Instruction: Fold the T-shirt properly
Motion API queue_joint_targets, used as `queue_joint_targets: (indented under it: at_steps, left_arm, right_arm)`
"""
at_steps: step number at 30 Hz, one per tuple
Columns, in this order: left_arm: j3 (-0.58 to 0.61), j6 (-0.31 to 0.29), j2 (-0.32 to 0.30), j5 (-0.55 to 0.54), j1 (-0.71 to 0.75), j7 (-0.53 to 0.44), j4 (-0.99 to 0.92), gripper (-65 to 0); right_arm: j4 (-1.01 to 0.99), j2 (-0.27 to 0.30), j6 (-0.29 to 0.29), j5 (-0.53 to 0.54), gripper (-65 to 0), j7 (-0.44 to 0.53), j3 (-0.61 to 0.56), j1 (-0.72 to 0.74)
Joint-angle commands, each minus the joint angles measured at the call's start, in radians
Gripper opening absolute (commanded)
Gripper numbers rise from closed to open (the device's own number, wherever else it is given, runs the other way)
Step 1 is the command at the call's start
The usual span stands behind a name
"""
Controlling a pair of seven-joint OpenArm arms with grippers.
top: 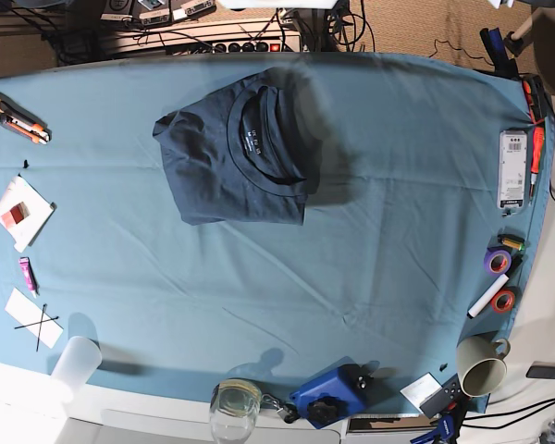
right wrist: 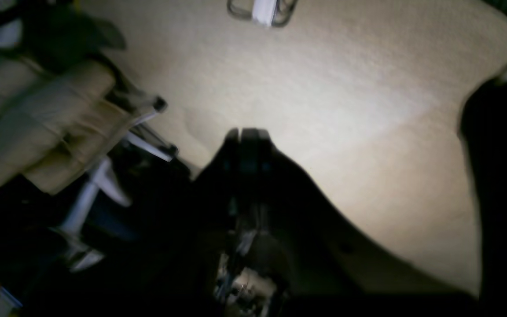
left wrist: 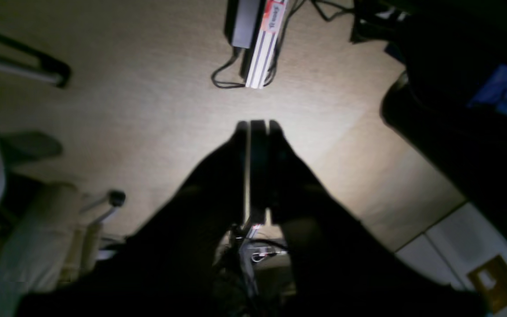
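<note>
The T-shirt [top: 243, 153], soft, light and limp, lies folded, collar up, at the teal tablecloth's [top: 287, 268] far side, best pinched at its lower corners; left gripper [left wrist: 258, 125] and right gripper [right wrist: 247, 132] look clenched, holding nothing.
</note>
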Motion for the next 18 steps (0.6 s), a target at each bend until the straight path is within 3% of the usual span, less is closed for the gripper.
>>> queue_joint_targets:
  at_steps: [1, 8, 12, 18]
  left_arm:
    - [0.0, -0.005, -0.005, -0.001, 0.007, -0.002, -0.014, -65.0]
    - [0.071, -0.022, -0.006, 0.129, -0.116, -0.106, -0.233, -65.0]
    - [0.157, -0.021, -0.006, 0.251, -0.204, -0.215, -0.375, -65.0]
    - [0.312, 0.081, -0.005, 0.467, -0.337, -0.382, -0.605, -65.0]
  right_arm:
    - [-0.029, 0.007, 0.002, 0.004, -65.0, -0.005, 0.004, 0.006]
    - [-0.311, 0.016, 0.002, -0.038, -65.0, 0.032, 0.003, 0.167]
    - [-0.454, 0.046, 0.002, -0.06, -65.0, 0.076, 0.002, 0.251]
    - [-0.653, 0.097, 0.002, -0.16, -65.0, 0.225, 0.002, 0.352]
